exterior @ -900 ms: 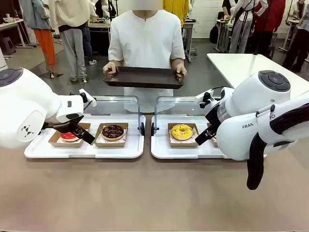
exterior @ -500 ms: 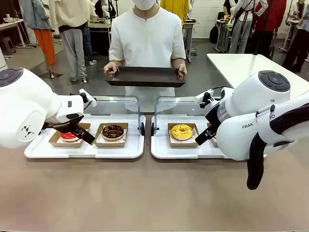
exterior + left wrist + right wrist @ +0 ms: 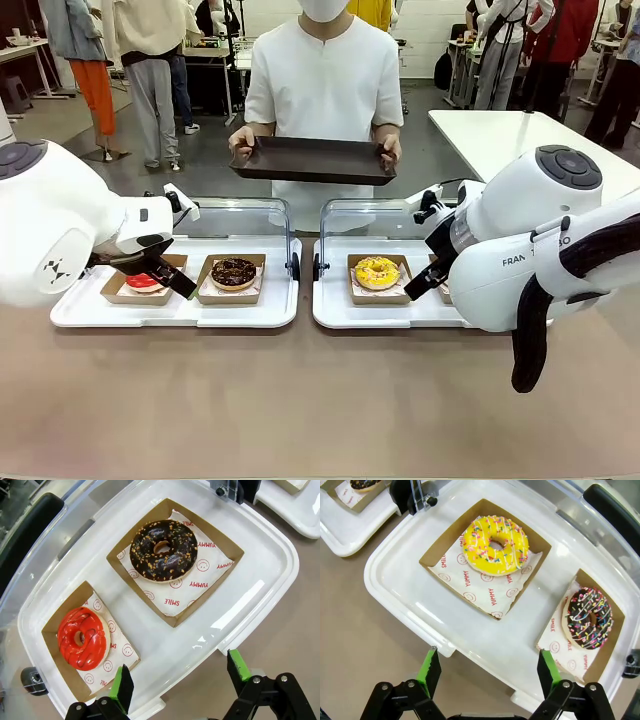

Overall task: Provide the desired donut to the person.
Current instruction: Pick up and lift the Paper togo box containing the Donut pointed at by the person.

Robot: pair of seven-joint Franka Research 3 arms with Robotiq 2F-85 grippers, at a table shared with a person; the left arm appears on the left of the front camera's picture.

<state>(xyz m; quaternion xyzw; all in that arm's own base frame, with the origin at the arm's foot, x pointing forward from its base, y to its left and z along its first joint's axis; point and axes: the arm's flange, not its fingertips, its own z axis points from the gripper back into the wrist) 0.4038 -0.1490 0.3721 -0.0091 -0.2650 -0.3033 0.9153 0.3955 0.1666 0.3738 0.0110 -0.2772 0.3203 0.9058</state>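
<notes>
**Four donuts boxed, the wanted one not yet indicated**

I cannot tell which donut is wanted: the person (image 3: 325, 80) grips a dark serving tray (image 3: 315, 160) with both hands and points at nothing. The red donut (image 3: 81, 637) and nut-topped chocolate donut (image 3: 163, 551) lie on my left white tray (image 3: 235, 610). The yellow donut (image 3: 495, 545) and sprinkled chocolate donut (image 3: 590, 617) lie on my right white tray (image 3: 420, 600). Each sits on printed paper in its own open cardboard box (image 3: 209, 591).

I judge the donuts light and soft, with glaze that smears, so the hold belongs on a box wall.

My left gripper (image 3: 180, 672) hangs spread and empty over its tray's near edge; my right gripper (image 3: 488, 664) does likewise.
</notes>
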